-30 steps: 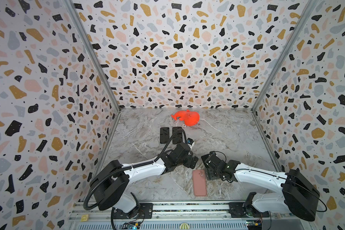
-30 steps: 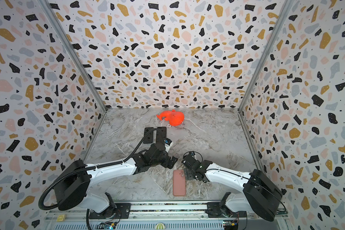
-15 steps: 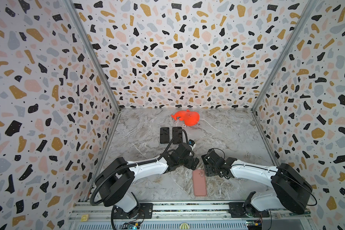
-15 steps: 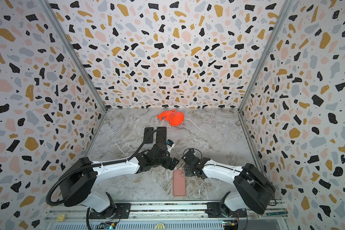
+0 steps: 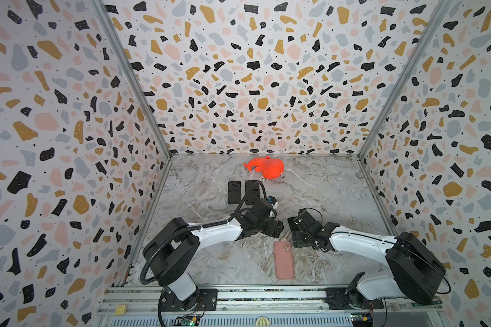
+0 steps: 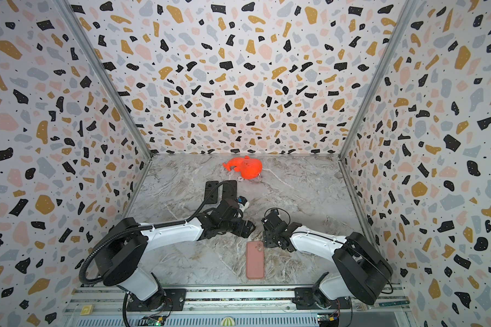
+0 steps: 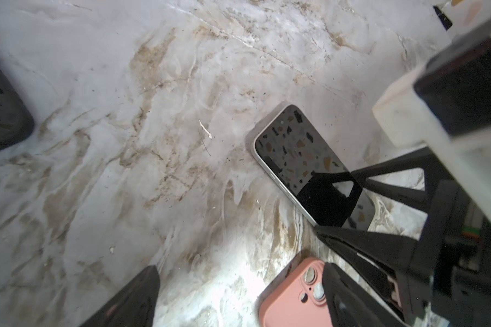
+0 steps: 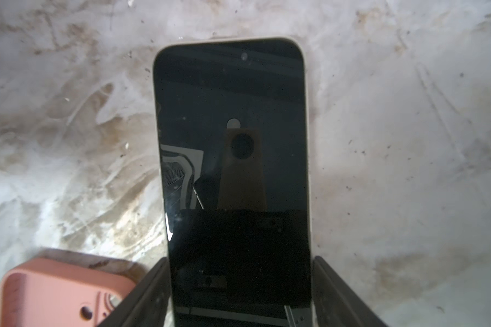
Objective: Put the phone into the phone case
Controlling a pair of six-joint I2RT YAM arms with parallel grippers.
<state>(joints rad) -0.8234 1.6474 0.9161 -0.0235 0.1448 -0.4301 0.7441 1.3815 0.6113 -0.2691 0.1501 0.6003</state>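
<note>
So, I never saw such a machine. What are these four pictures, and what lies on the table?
These are two robot arms, each ending in a two-fingered gripper. Both top views look down from one camera head; the other two come from cameras on the wrists. On the marble table lie a pink phone case, two dark phones further back, and an orange toy at the back. The right gripper is closed on the long edges of a phone, screen up. The left gripper is open and holds nothing.

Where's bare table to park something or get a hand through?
Free table: back right, between orange toy and right wall; front left, between left arm and pink case. Crowded: centre, where left gripper, right gripper, phone and pink case meet; black slabs fill back left-centre.
</note>
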